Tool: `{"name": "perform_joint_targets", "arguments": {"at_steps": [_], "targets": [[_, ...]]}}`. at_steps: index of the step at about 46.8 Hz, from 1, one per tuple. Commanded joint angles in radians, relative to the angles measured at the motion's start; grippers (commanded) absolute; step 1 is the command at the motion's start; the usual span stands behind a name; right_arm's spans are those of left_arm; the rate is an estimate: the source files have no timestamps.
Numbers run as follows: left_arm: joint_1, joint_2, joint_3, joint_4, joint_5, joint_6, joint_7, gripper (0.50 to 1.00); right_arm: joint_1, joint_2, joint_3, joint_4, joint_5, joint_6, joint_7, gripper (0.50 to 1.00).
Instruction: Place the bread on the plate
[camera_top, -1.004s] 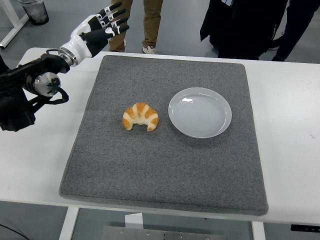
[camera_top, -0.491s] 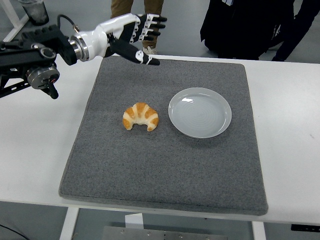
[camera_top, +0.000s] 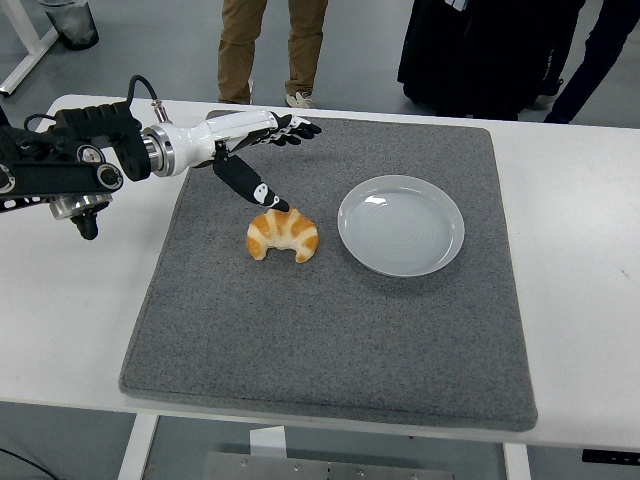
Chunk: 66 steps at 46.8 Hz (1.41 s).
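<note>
Hovering left hand (camera_top: 250, 150), fingers (camera_top: 290, 128) spread, thumb perhaps touching golden, curved bread (camera_top: 283, 235) beside plate (camera_top: 400, 225).

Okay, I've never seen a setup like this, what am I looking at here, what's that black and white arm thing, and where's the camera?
The camera sits high on a humanoid robot, looking down over its white table. The black arm reaching in from the left ends in the robot's left hand, which has five fingers. They are spread and hold nothing, with one fingertip just above a croissant. The croissant lies on a grey mat, beside an empty white plate to its right. The job is to move the bread onto that plate. The right arm is out of view. People stand beyond the table's far edge.
</note>
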Motion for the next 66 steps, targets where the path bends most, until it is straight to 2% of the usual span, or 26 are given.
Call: {"name": "perform_joint_targets", "arguments": {"at_steps": [1, 16, 21, 35, 48, 66], "targets": [[0.032, -0.004, -0.013, 0.0, 0.021, 0.026, -0.002, 0.984, -0.001, 0.0, 0.001, 0.0, 0.0, 0.001, 0.0, 0.952], [0.104, -0.026, -0.022, 0.043, 0.027, 0.046, -0.011, 0.984, -0.001, 0.0, 0.001, 0.0, 0.0, -0.001, 0.0, 0.952], [0.143, -0.07, -0.04, 0.086, 0.027, 0.063, -0.014, 0.984, -0.001, 0.0, 0.001, 0.0, 0.0, 0.001, 0.0, 0.952], [0.223, -0.135, -0.082, 0.166, 0.036, 0.066, -0.028, 0.984, -0.001, 0.0, 0.001, 0.0, 0.0, -0.001, 0.0, 0.952], [0.249, -0.148, -0.08, 0.192, 0.047, 0.067, -0.054, 0.981, -0.001, 0.0, 0.001, 0.0, 0.0, -0.001, 0.0, 0.952], [0.334, -0.208, -0.094, 0.321, 0.122, 0.09, -0.111, 0.975, -0.001, 0.0, 0.001, 0.0, 0.0, -0.001, 0.0, 0.952]]}}
